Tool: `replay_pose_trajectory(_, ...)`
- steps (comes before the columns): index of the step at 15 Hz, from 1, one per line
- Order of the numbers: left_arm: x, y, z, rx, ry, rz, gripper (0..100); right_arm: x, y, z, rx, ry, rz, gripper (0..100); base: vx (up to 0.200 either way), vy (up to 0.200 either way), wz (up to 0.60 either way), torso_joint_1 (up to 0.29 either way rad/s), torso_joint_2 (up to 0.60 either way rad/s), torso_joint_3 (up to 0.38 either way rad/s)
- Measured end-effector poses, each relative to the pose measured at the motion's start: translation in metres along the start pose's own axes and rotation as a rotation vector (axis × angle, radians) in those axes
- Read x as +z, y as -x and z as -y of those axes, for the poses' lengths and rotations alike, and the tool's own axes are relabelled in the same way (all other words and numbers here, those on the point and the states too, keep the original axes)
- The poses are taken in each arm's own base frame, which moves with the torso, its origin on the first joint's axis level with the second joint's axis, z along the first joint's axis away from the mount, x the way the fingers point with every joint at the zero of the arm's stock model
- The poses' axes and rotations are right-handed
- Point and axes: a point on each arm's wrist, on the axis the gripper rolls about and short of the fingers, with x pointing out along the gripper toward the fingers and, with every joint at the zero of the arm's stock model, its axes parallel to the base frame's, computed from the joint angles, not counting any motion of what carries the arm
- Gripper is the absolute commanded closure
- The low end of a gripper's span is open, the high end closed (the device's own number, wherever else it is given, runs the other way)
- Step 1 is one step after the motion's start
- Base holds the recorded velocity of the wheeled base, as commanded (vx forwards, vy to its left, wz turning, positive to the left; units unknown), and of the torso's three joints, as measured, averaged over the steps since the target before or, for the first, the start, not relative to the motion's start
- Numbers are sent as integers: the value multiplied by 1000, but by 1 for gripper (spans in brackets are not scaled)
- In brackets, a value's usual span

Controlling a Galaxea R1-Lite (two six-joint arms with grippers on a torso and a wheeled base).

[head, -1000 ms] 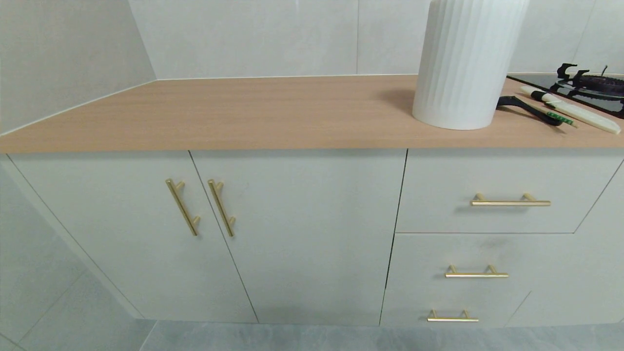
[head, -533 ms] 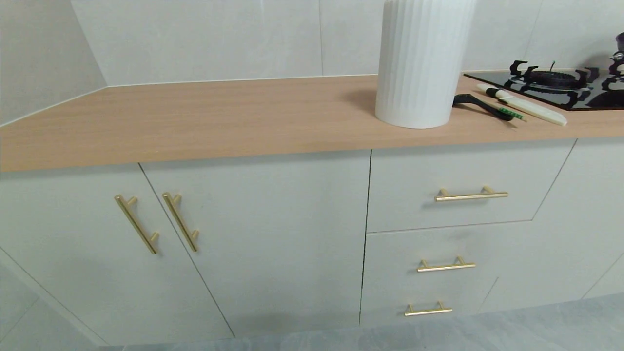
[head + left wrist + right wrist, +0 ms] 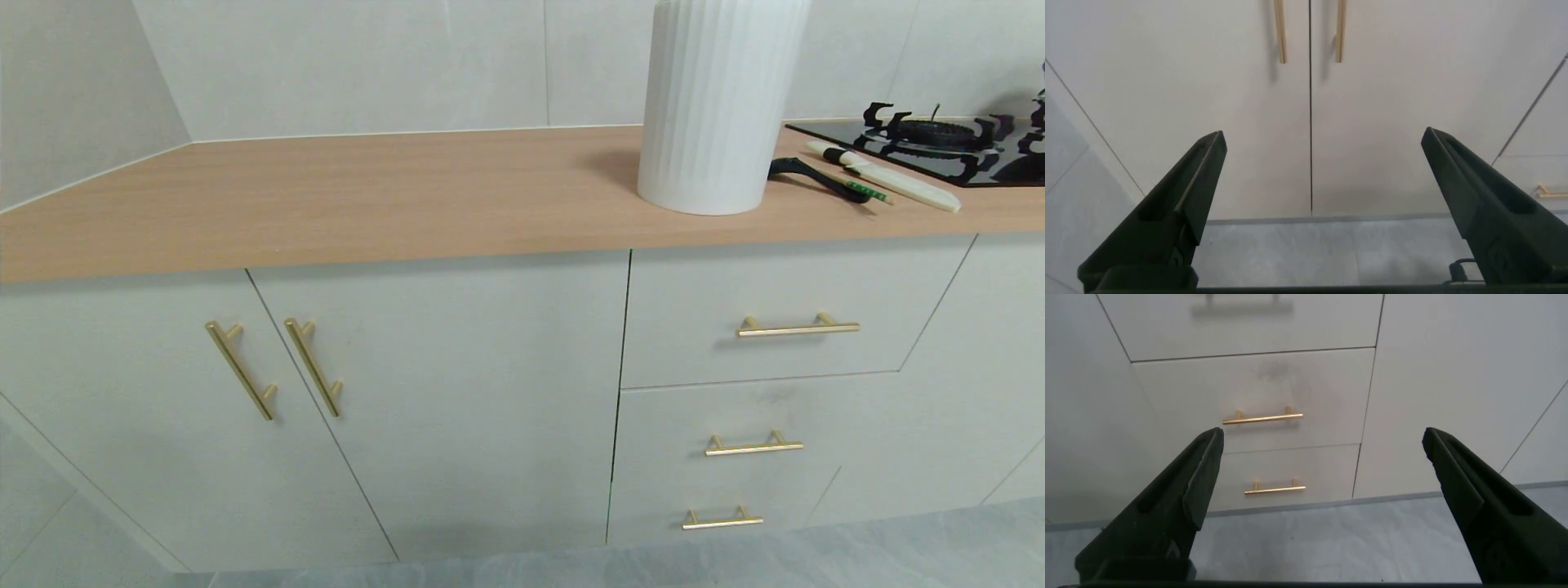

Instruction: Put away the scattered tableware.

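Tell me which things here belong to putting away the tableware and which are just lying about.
Job: black-handled utensil, cream utensil, green-patterned stick, probably the white ribbed holder.
Lying about: gas hob, cupboard doors, drawers.

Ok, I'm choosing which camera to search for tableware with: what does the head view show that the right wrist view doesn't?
Head view adds the wooden countertop, a ribbed white canister, a black-handled utensil and a cream utensil beside it, and the gas hob. Right wrist view adds the open right gripper. Shared: the two lower drawers' brass handles.
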Motion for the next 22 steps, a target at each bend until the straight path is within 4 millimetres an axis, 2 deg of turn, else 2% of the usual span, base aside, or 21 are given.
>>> replay_pose_trajectory(7, 0, 0, 0, 0, 0, 0, 0, 2, 0, 0, 15, 17, 5, 0, 0, 0, 0, 0, 0, 0)
replay_pose_trajectory(10, 0, 0, 0, 0, 0, 0, 0, 35, 2, -1, 78, -18, 37, 0, 0, 0, 0, 0, 0, 0)
replay_pose_trajectory(12, 0, 0, 0, 0, 0, 0, 0, 55, -8, -2, 112, -22, -26, 0, 0, 0, 0, 0, 0, 0)
replay_pose_trajectory(14, 0, 0, 0, 0, 0, 0, 0, 68, -28, -3, 133, -20, -140, 0, 0, 0, 0, 0, 0, 0)
replay_pose_trajectory(17, 0, 0, 0, 0, 0, 0, 0, 83, -72, -7, 148, -17, -337, 0, 0, 0, 0, 0, 0, 0)
replay_pose_trajectory(20, 0, 0, 0, 0, 0, 0, 0, 93, -126, -12, 156, -15, -514, 0, 0, 0, 0, 0, 0, 0)
replay_pose_trajectory(22, 0, 0, 0, 0, 0, 0, 0, 89, -166, -17, 161, -12, -633, 0, 0, 0, 0, 0, 0, 0)
